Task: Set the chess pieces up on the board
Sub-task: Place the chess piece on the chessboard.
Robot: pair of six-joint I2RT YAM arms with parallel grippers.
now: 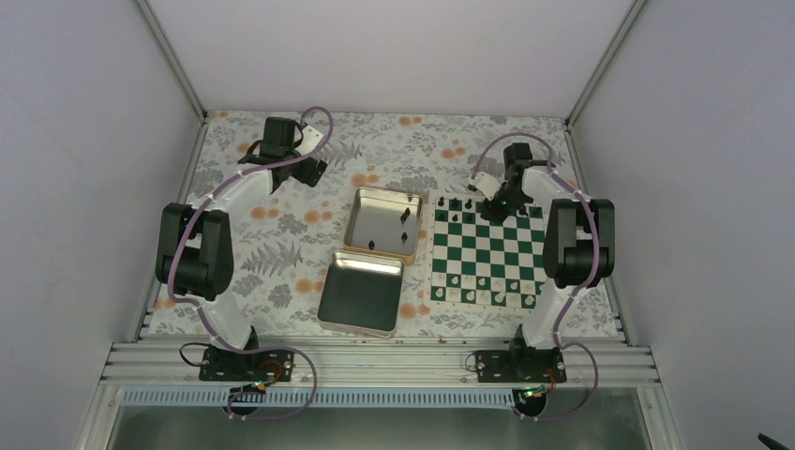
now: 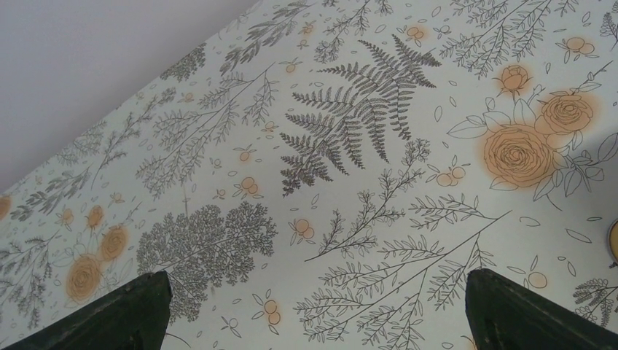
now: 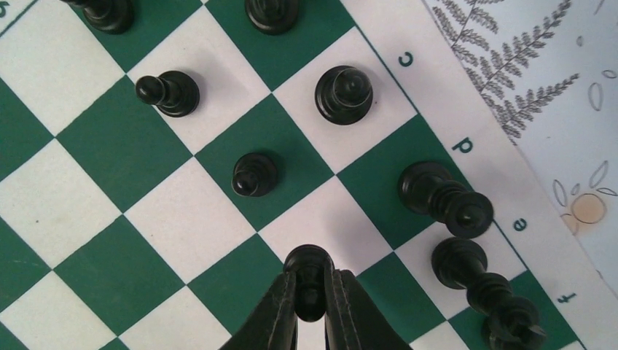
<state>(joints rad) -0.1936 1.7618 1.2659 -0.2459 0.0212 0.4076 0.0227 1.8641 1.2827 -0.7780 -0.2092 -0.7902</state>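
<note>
**Right end effector (image 3: 311,290) pinching a black pawn (image 3: 309,264) on the board (image 3: 182,219); left end effector (image 2: 315,288) spread wide over the counter (image 2: 364,124).**

We see the right fingers (image 3: 350,306) nearly closed, clamping the black pawn from both sides over a white square in the second row from the lettered border; other pawns (image 3: 255,175) stand in that row, and larger black chess pieces (image 3: 344,93) occupy the edge row by the letters c, d and e; we cannot tell whether the held pawn touches the board. The left fingers (image 2: 146,306) stand fully apart with nothing between them, above the floral cloth, well apart from the board; in the top view the board lies at the counter's right, white pieces (image 1: 487,298) along its near rows, two metal tins (image 1: 361,291) just beside it on the left, the farther tin (image 1: 375,220) holding a few black pieces.
</note>
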